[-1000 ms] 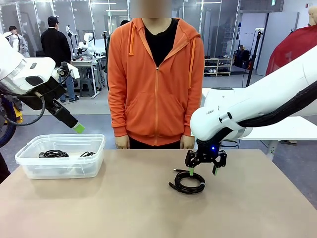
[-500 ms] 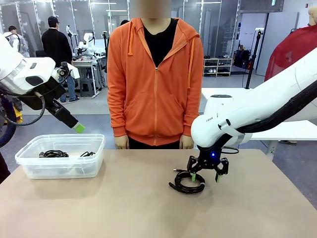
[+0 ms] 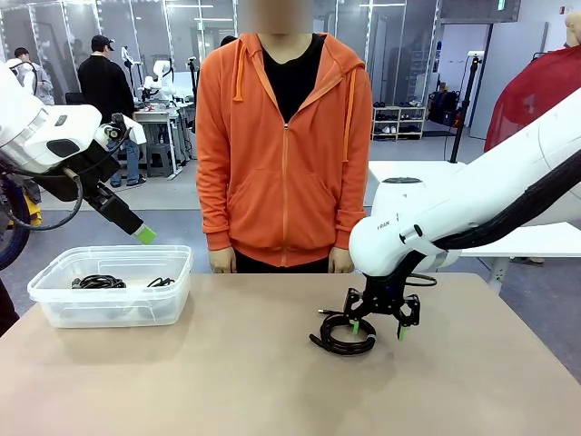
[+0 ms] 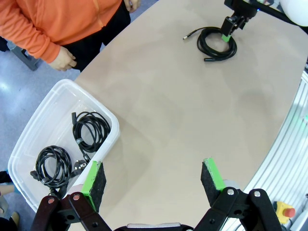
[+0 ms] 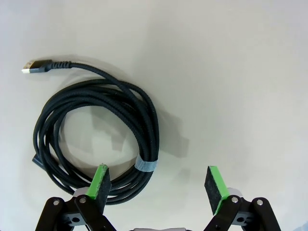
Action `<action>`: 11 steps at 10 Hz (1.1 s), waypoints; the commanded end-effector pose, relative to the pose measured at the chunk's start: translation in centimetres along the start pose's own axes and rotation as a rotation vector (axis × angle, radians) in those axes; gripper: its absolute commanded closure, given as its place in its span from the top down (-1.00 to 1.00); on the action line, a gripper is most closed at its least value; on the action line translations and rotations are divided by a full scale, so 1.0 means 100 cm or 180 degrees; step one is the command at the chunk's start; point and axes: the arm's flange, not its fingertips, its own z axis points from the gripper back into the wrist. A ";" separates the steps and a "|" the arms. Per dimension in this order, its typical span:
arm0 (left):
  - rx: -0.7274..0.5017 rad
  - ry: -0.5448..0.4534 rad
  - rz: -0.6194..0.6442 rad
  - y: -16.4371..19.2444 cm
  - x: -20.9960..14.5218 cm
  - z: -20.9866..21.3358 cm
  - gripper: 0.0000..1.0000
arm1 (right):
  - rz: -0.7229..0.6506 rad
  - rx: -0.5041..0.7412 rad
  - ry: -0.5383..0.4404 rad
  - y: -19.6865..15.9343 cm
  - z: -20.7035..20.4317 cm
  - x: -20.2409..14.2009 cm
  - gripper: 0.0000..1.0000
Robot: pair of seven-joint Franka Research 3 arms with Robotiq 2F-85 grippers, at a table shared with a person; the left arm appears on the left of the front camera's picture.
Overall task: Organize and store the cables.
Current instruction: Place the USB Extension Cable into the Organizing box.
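Watching: I see the coiled cable [image 3: 344, 335] lying flat on the table [image 3: 227, 381], right of centre toward the far edge.
Cable look: thin black braided cord wound in a loose ring [image 5: 98, 144], bound by one pale band, with a metal-tipped plug sticking out (the other end pokes out from under the coil).
Right gripper [image 3: 377, 328]: fingers spread wide, low over the cable; one green pad sits at the coil's edge, the other on bare table beside it. I cannot tell if it touches.
Left gripper [image 4: 153, 180]: fingers spread, holding nothing, raised above the bin [image 3: 109, 313].
Bin: clear plastic, at the table's left far corner, with two black coiled bundles [image 4: 72, 149] inside.
Clear to see: plug ends in the bin.
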 end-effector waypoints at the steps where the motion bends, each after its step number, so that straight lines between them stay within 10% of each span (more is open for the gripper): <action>1: 0.0029 0.0017 0.0007 0.000 0.000 0.000 1.00 | -0.0301 -0.0099 -0.0172 0.005 -0.010 -0.001 1.00; 11: 0.0029 0.0017 0.0007 0.000 0.000 0.000 1.00 | -0.0562 -0.0023 -0.0241 0.006 -0.026 0.005 1.00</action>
